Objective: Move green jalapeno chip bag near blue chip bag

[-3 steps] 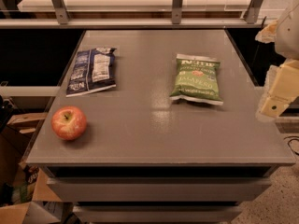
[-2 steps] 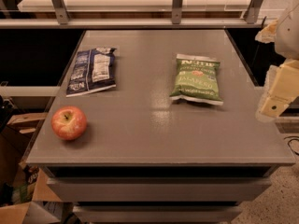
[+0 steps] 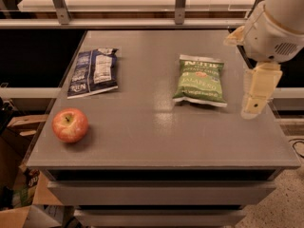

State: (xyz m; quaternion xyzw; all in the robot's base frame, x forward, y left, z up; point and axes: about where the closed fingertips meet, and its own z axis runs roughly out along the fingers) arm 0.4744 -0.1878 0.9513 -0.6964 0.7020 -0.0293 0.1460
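At the eight o'clock side of the grey tabletop (image 3: 156, 137), close to the front-left corner, sits a red apple (image 3: 70, 125). Behind it, toward ten o'clock, the blue chip bag (image 3: 92, 72) lies flat with its white label panel facing up and its length running roughly front to back. A wide stretch of bare surface separates it from the green jalapeno chip bag (image 3: 199, 80), which lies flat toward two o'clock from the centre, lettering up, well apart from the blue one. At three o'clock, over the right edge, the gripper (image 3: 254, 103) hangs pointing down, just beside the green bag but not touching it. It is fully open.
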